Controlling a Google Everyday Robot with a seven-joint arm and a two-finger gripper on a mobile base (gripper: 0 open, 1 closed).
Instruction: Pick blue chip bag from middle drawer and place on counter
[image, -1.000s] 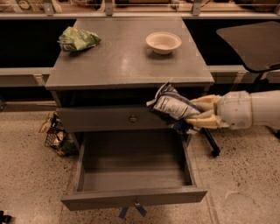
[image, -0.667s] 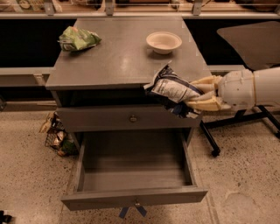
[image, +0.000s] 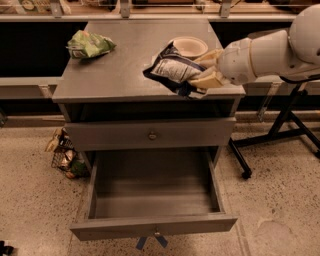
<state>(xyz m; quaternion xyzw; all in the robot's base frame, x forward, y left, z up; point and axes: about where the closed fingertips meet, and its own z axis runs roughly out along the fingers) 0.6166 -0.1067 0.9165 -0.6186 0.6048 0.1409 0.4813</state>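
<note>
I count one gripper (image: 204, 69) on my feed, over the right front part of the counter (image: 120, 75), its two tan fingers (image: 209, 80) pinching the single blue chip bag (image: 172, 70). The bag sits tilted just above the slab (I cannot tell whether its lower corner touches). On the counter I see two other items: one light green snack bag (image: 89, 44) at the back left and one pale bowl (image: 189, 46) just behind the held bag. Two drawers show: one closed drawer (image: 152, 134), and the middle drawer (image: 150, 226) below it, pulled out, nothing inside.
</note>
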